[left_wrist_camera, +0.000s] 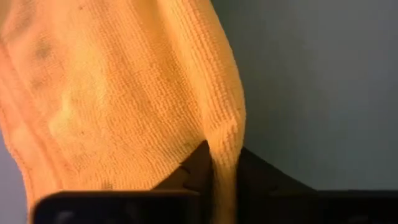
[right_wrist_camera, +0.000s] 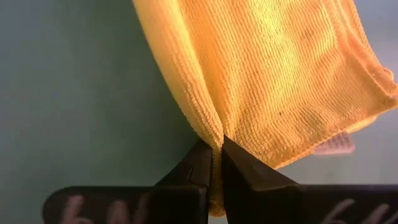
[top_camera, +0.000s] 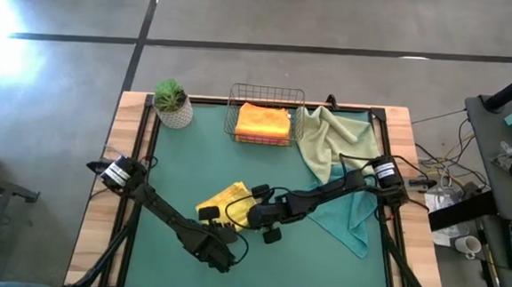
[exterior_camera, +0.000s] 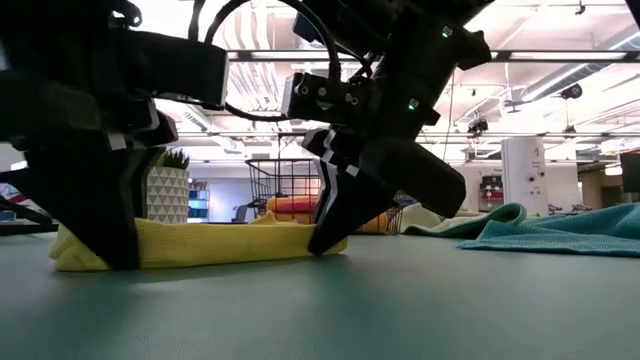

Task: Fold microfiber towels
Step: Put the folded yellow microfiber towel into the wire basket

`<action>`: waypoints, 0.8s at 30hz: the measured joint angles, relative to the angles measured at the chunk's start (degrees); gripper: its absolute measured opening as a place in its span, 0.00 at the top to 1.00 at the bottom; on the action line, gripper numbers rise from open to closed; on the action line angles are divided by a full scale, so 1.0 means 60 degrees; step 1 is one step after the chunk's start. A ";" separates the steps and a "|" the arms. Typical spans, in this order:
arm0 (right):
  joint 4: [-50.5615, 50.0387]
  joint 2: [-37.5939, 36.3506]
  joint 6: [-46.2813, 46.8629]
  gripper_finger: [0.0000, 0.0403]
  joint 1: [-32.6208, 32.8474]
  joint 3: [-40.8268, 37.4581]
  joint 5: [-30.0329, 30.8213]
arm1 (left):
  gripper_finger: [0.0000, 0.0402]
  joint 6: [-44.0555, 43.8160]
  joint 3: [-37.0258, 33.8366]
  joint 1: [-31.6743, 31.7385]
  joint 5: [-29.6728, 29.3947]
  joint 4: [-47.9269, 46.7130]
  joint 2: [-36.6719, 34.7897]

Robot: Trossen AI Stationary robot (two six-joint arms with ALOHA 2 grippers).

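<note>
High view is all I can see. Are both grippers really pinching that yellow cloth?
Observer: Not quite. The wrist views show the right gripper shut and the left gripper still closing, each on an edge of the soft yellow square microfiber towel.
Operator: Is it up in the air?
Observer: No. The low view shows it lying on the flat green table mat.

Yellow towel [left_wrist_camera: 124, 93] runs past the left wrist view's edges, claws hide its corners
</note>
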 joint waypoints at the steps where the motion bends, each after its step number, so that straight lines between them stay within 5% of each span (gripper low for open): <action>1: -0.0046 -0.0017 0.0050 0.97 0.0001 0.0000 -0.0004 | 0.96 0.0001 -0.0001 0.0000 -0.0034 -0.0015 -0.0006; 24: -0.5766 -0.1083 0.2561 0.98 0.0147 0.3137 -0.0382 | 0.99 0.2689 0.0272 0.0942 0.0739 -0.0507 -0.2797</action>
